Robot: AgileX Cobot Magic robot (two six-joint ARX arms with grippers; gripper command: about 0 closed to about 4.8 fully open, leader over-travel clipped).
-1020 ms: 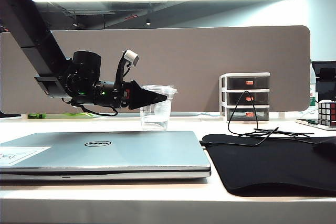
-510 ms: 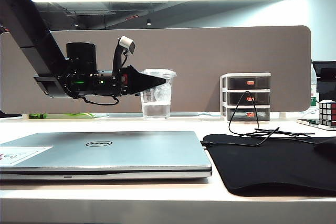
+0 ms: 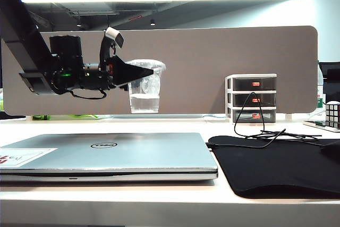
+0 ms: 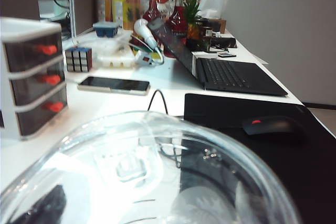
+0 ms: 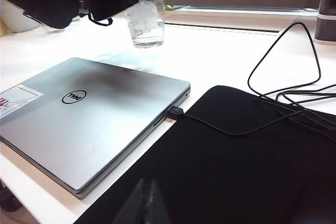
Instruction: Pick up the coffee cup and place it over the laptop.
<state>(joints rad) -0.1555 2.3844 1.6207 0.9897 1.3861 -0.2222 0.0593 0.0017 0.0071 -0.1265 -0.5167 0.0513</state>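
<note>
White desk (image 3: 159, 206) bears laptop (image 3: 133, 155), black mat (image 3: 276, 166).

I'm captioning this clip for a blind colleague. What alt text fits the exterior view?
The left gripper holds the coffee cup, with a little clear liquid in it, in the air behind the closed laptop on a white desk. To the right lie a black mat and a looped cable; the right gripper is out of view.
</note>
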